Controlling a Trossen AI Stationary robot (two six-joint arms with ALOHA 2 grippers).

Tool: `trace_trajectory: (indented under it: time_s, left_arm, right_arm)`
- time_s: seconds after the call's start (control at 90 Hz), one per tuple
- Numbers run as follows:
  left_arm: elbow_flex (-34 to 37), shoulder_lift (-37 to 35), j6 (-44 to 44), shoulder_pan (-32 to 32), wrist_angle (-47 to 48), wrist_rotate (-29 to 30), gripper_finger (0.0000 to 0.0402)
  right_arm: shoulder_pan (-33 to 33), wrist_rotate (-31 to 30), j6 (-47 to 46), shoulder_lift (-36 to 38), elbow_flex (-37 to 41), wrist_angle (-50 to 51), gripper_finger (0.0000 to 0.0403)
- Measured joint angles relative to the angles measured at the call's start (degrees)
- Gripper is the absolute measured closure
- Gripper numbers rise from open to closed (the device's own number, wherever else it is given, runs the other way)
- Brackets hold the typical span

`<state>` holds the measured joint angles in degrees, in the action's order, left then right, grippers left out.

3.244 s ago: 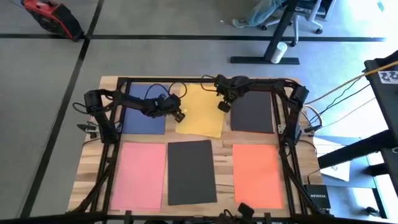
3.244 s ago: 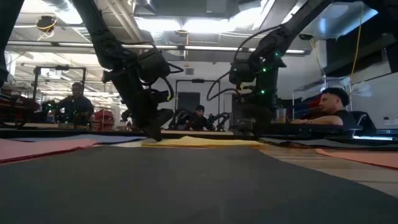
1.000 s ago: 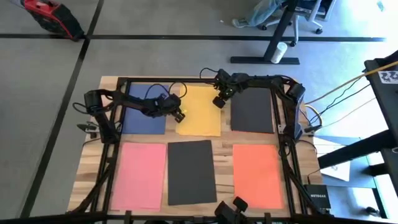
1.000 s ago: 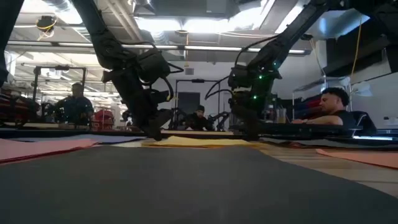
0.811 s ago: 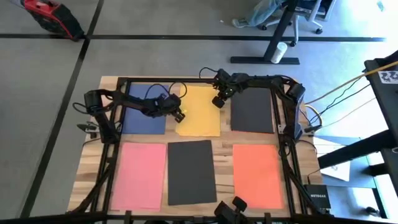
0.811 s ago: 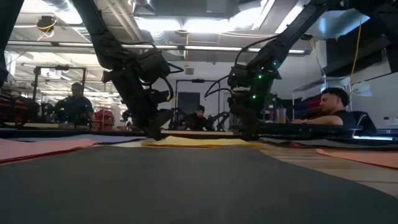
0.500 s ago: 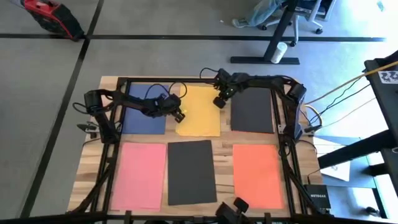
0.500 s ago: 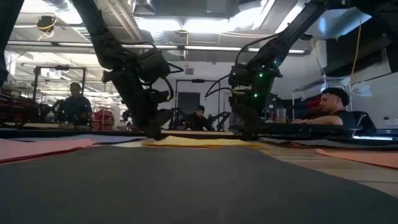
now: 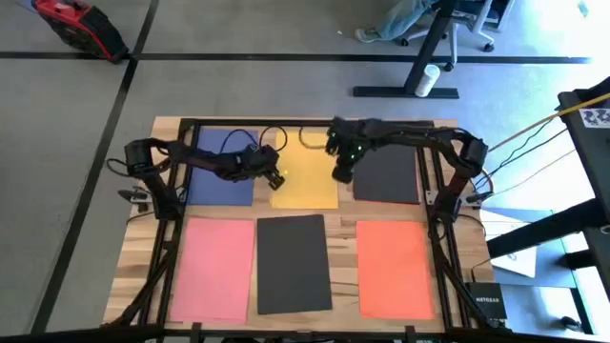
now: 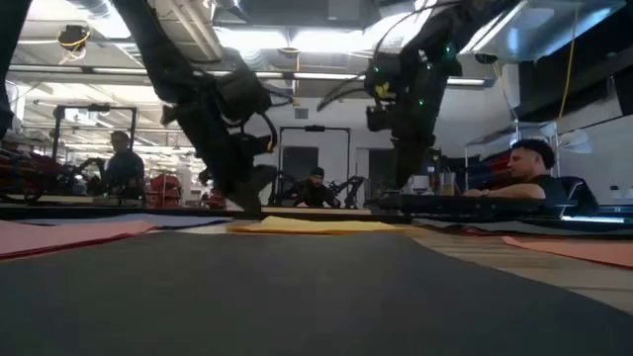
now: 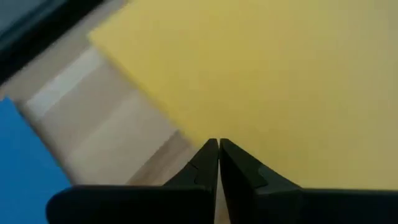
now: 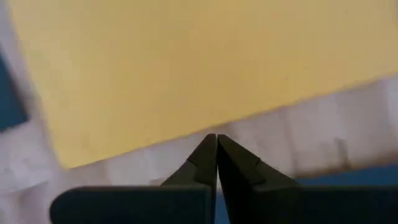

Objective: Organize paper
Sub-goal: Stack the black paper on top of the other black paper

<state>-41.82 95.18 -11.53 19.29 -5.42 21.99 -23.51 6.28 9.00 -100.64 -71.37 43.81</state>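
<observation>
Where the wooden table (image 9: pixel 341 229) shows bare between the sheets, narrow strips of pale planking separate six flat, matte paper rectangles laid in two rows of three.

Taking the yellow sheet (image 9: pixel 307 170) as the landmark, at the middle of the far row: to its left lies the blue sheet (image 9: pixel 221 170), with a slim gap of wood between them. The left gripper (image 9: pixel 277 177) sits at the yellow sheet's left edge, near its nearer corner, its fingers pressed together with the tips on the paper's border; the left wrist view shows the two dark fingers (image 11: pixel 205 163) closed where yellow meets wood.

To the right of the yellow sheet lies a dark grey sheet (image 9: pixel 389 171). The right gripper (image 9: pixel 341 174) hangs over the gap between these two, at the yellow sheet's right edge. Its fingers (image 12: pixel 208 158) are also closed together, and the low view shows this arm raised above the table rather than touching it.

Nearer than the yellow sheet, the second row holds a pink sheet (image 9: pixel 215 268) to the left, a second dark grey sheet (image 9: pixel 293 263) directly below the yellow one, and an orange sheet (image 9: pixel 394 267) to the right.

Count: one blue, one yellow, one pink, one orange, two dark grey. All lie flat and none overlap. Three people are in the room beyond the table.
</observation>
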Motion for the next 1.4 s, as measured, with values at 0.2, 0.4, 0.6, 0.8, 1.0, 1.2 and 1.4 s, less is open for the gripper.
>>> trace_trajectory:
  time_s: [0.2,0.4,0.6,0.8,1.0,1.2,1.4]
  left_arm:
    - [0.0,-6.5,1.41,-3.48,0.69,1.08,0.0402]
    - [-0.04,-11.7,3.17,-6.51,1.8,1.08,0.0402]
    - [-0.04,-12.73,3.34,-7.3,1.97,1.12,0.0402]
    - [-0.04,-12.73,3.43,-7.21,1.98,1.17,0.0402]
    - [-0.04,-12.73,4.16,-7.15,1.77,1.21,0.0402]
    - [-0.04,-12.73,4.22,-7.15,1.98,1.21,0.0402]
    - [-0.04,-12.73,4.2,-7.15,2.33,1.21,0.0402]
  right_arm:
    - [5.38,-1.51,0.25,1.45,1.13,3.14,0.0403]
    - [9.15,-5.16,-5.64,6.79,8.32,5.56,0.0399]
    - [14.25,-8.18,-12.89,6.83,14.7,3.5,0.0329]
    - [17.45,-9.91,-18.51,6.01,18.21,-3.07,0.0236]
    - [18.27,-14.91,-19.46,5.75,18.23,-5.09,0.0221]
    - [18.13,-18.29,-20.87,3.49,18.21,-3.36,0.0259]
    - [18.27,-21.38,-21.38,2.43,18.19,-0.24,0.0367]
